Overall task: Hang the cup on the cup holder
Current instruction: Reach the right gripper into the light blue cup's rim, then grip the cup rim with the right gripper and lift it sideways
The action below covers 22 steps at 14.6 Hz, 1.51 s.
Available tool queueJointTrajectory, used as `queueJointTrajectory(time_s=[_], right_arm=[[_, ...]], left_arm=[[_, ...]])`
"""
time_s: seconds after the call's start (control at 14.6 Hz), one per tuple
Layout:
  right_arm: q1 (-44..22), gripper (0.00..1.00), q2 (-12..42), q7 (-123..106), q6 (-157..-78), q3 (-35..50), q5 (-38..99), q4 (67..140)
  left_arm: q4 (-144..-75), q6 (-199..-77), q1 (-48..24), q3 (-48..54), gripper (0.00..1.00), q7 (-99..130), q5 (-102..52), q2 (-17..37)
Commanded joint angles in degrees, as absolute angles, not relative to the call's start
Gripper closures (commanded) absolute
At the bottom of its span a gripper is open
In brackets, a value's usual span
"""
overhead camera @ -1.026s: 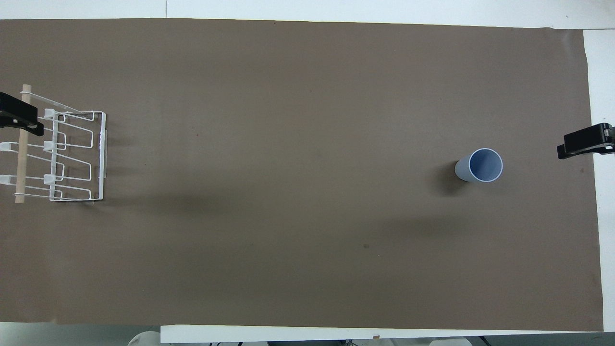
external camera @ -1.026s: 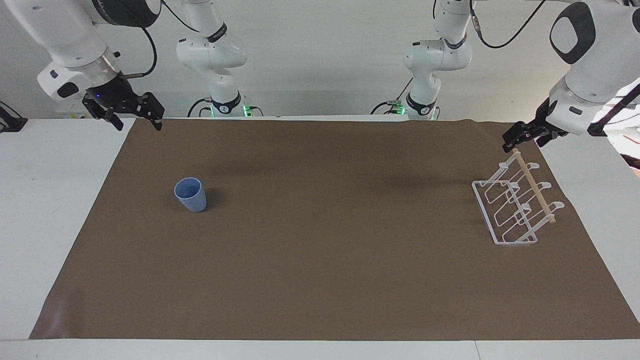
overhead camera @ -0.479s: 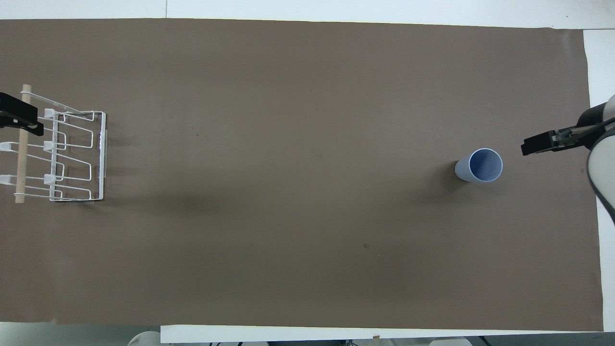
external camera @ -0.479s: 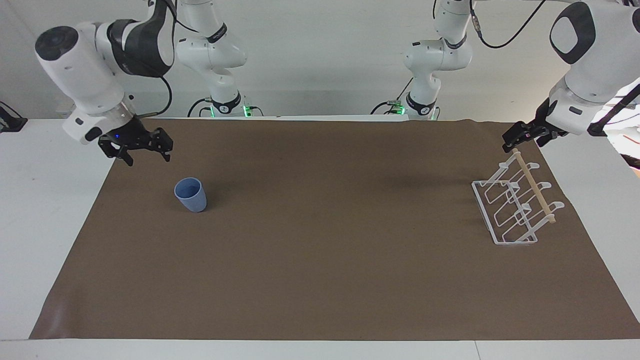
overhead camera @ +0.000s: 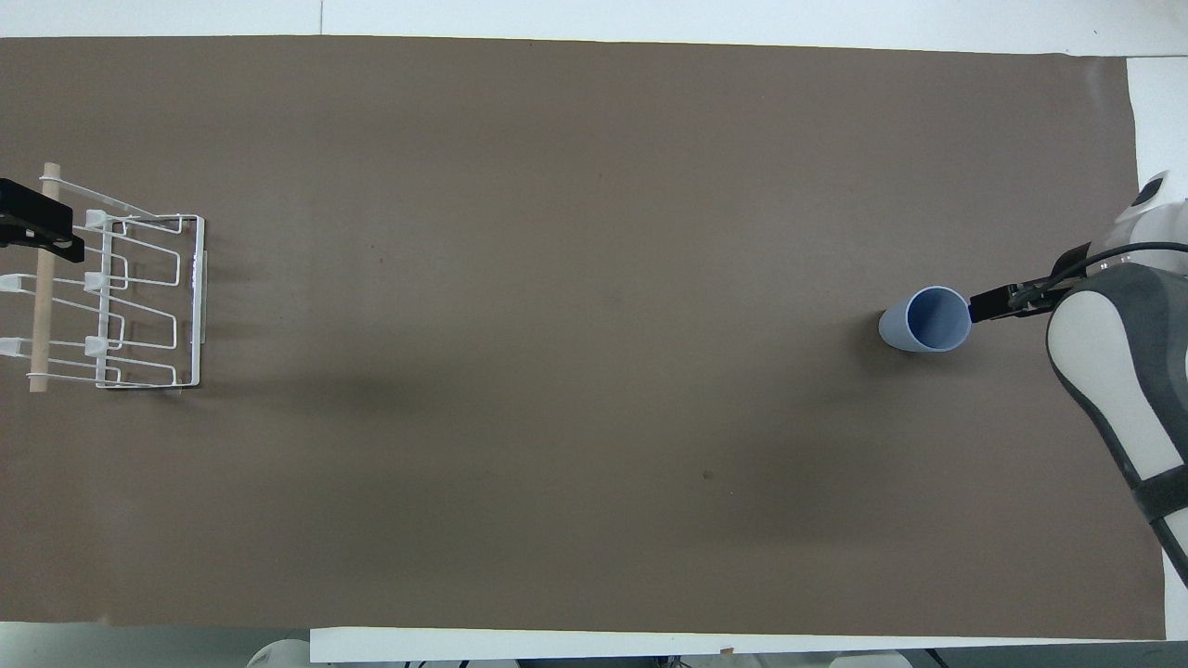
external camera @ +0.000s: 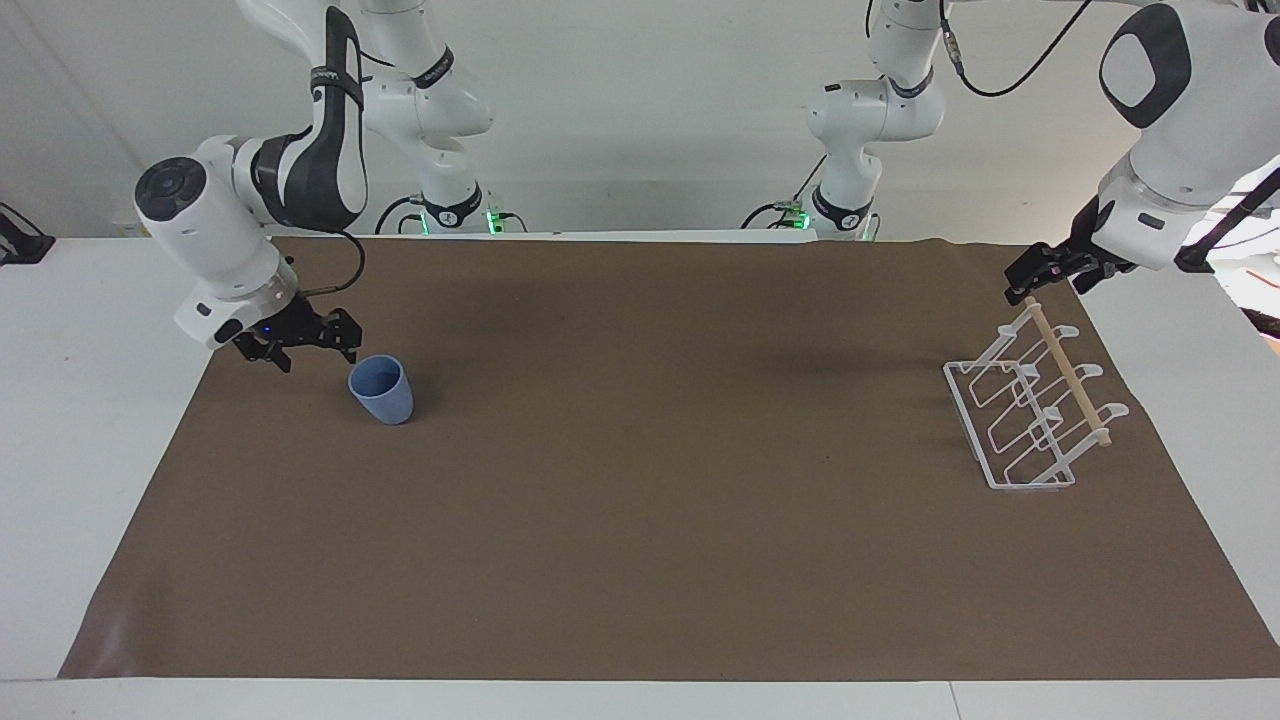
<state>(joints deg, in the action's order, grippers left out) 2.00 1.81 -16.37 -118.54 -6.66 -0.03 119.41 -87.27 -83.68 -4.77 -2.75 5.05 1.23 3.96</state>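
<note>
Moved since the earlier frames: right gripper (external camera: 312,347), down from the upper left corner of the facing view to a spot low over the brown mat (external camera: 640,560), now just beside the small light-blue tapered plastic cup (external camera: 381,389) on the side toward the right arm's end of the table. Fingers spread apart there, nothing between them, tips close to the cup's rim but (as far as the facing view allows) not touching it. Same gripper at the right edge of the overhead view (overhead camera: 998,303), tip right against the cup's rim (overhead camera: 931,319) in that picture. Cup upright, mouth up, unmoved, in the left middle of the facing view and the right middle of the overhead view. Left gripper (external camera: 1048,270) unchanged at the upper right of the facing view, waiting above the end of the small white wire cup holder with slanted looped prongs and a light wooden dowel across the top (external camera: 1030,415); jaws at their widest, holding nothing. Same gripper at the left edge of the overhead view (overhead camera: 37,227), overlapping the dowel end of the holder (overhead camera: 139,301). Holder bare of any cup, well apart from the cup, at the left arm's end of the mat.
</note>
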Motion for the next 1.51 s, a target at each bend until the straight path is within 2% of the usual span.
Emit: queueJointTrajectory(time_s=[0.0,0.41,0.62,0.75,0.89,0.96,1.16,1.3,1.44], right_arm=[[1.59,0.13,4.82,-16.44,-122.68,-6.33,1.92,119.79],[1.41,0.16,5.71,-16.52,-123.22,-6.06,3.69,120.76],[1.41,0.40,5.45,-17.23,-123.31,-6.06,3.69,121.73],[1.41,0.63,5.80,-17.49,-122.87,-6.06,3.69,121.90],[1.41,0.96,5.80,-17.58,-122.52,-6.06,3.69,121.82],[1.41,1.00,5.89,-17.75,-122.43,-5.98,3.69,121.56],[1.58,1.00,6.59,-21.78,-115.86,-4.58,4.65,117.08],[1.58,1.00,5.80,-24.69,-108.59,-4.31,17.86,112.96],[1.93,1.00,5.71,-24.79,-96.56,-4.39,31.40,109.43]], left_arm=[[-87.89,-83.23,-4.57,-2.64,0.00,4.57,2.11,3.34],[-87.89,-83.23,-4.57,-2.64,0.00,4.66,2.11,3.34],[-87.89,-83.23,-4.57,-2.64,0.00,4.66,2.11,3.34],[-87.89,-83.23,-4.57,-2.64,0.00,4.66,2.11,3.34],[-87.89,-83.23,-4.57,-2.64,0.00,4.66,2.11,3.34],[-87.89,-83.23,-4.57,-2.64,0.00,4.66,2.11,3.34],[-87.89,-83.23,-4.57,-2.64,0.00,4.57,2.11,3.34],[-87.89,-83.23,-4.57,-2.64,0.00,4.66,2.11,3.34],[-87.89,-83.14,-4.57,-2.64,0.00,4.57,2.11,3.34]])
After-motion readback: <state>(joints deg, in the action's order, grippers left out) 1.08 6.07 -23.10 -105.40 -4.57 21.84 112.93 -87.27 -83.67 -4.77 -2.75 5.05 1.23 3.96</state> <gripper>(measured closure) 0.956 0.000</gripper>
